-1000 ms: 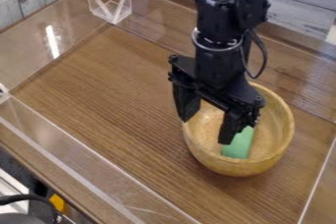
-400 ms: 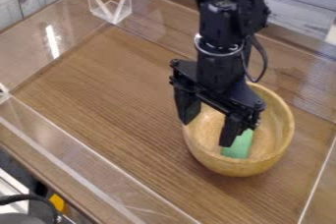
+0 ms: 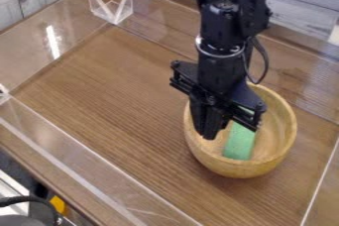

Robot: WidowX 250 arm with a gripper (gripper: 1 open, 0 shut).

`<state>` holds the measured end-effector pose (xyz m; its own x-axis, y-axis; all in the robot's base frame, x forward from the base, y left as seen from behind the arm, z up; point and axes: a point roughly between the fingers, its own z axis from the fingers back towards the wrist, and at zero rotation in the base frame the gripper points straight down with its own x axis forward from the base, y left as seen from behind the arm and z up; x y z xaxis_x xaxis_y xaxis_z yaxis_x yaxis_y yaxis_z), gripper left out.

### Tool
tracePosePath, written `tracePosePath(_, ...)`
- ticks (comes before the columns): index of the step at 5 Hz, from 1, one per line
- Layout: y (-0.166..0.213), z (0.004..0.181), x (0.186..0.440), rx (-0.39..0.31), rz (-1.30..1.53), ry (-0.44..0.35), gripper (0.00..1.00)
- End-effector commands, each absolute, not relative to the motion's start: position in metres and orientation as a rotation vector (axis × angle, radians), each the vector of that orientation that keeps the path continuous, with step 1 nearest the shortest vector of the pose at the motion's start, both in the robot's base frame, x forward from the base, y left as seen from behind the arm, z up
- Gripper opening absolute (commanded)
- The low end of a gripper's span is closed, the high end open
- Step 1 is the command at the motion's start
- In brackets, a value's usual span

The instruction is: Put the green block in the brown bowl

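The brown bowl (image 3: pixel 275 158) stands on the wooden table at the right, round, light tan and thick-walled. Inside it lies the green block (image 3: pixel 243 144), a small bright green bar resting against the bowl's floor. My black gripper (image 3: pixel 212 129) points straight down into the bowl's left half. Its two fingers are pressed together, shut, with nothing visible between them. The block lies just to the right of the fingers, and whether they touch it I cannot tell.
A low clear acrylic wall (image 3: pixel 79 156) runs around the wooden table (image 3: pixel 106 81). A clear plastic stand (image 3: pixel 109 7) sits at the back left. Dark equipment with a yellow part (image 3: pixel 51 206) shows at the bottom left corner.
The fingers stood apart over the bowl before and have now closed together. The arm has stayed in place, and the green block still lies in the bowl.
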<state>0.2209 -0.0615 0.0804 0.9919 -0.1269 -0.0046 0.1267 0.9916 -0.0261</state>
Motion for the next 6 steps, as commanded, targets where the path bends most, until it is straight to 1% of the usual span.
tracePosePath(1, -0.058, 0.088, 0.226, -0.025, -0.113, -0.016, 0.00)
tracePosePath(6, -0.044, 0.095, 0.226, -0.009, -0.075, 0.000, 0.00)
